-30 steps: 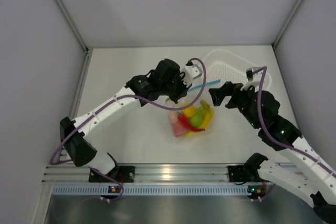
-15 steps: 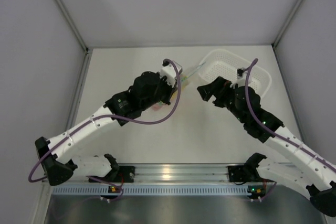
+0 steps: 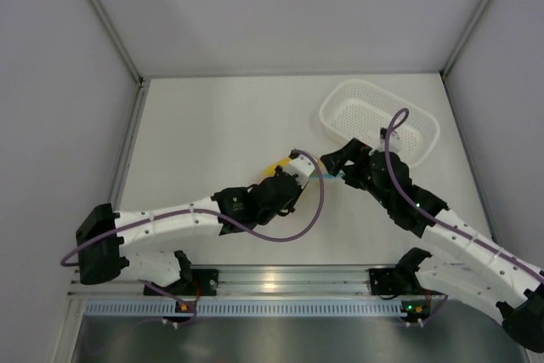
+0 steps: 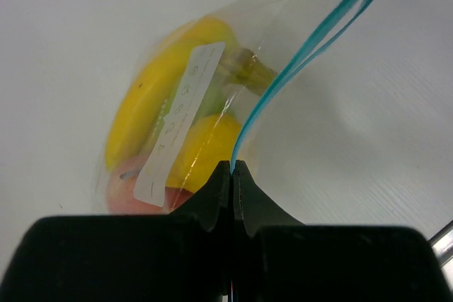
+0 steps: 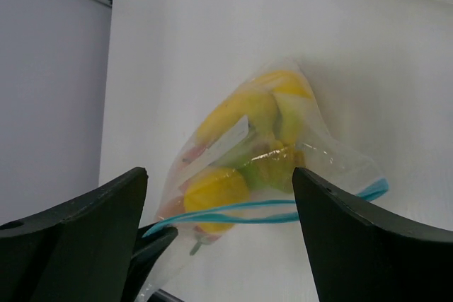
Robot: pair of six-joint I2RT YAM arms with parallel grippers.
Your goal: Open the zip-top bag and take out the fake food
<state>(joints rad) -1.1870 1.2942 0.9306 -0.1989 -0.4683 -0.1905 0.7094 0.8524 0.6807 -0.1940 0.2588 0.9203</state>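
Observation:
The clear zip-top bag (image 4: 283,47) hangs from my left gripper (image 4: 232,166), which is shut on its light blue zip strip (image 4: 272,90). The fake food is inside: yellow banana bunch (image 4: 138,104), yellow-orange round fruit (image 4: 209,143), pink piece (image 4: 124,187) and green pear (image 5: 272,169). The strip's two blue lines stand slightly apart toward the far end. My right gripper (image 5: 219,172) is open, its fingers on either side of the bag's top, not touching the strip (image 5: 283,206). From above, the left gripper (image 3: 303,169) and right gripper (image 3: 333,163) face each other over the bag (image 3: 274,167).
A white perforated basket (image 3: 340,106) stands at the back right, just behind my right arm. Grey walls close the table at the left, back and right. A white label (image 4: 180,114) is stuck on the bag.
My left arm has swung toward the near middle of the table, carrying the bag by its strip. My right gripper has followed and now brackets the bag's top.

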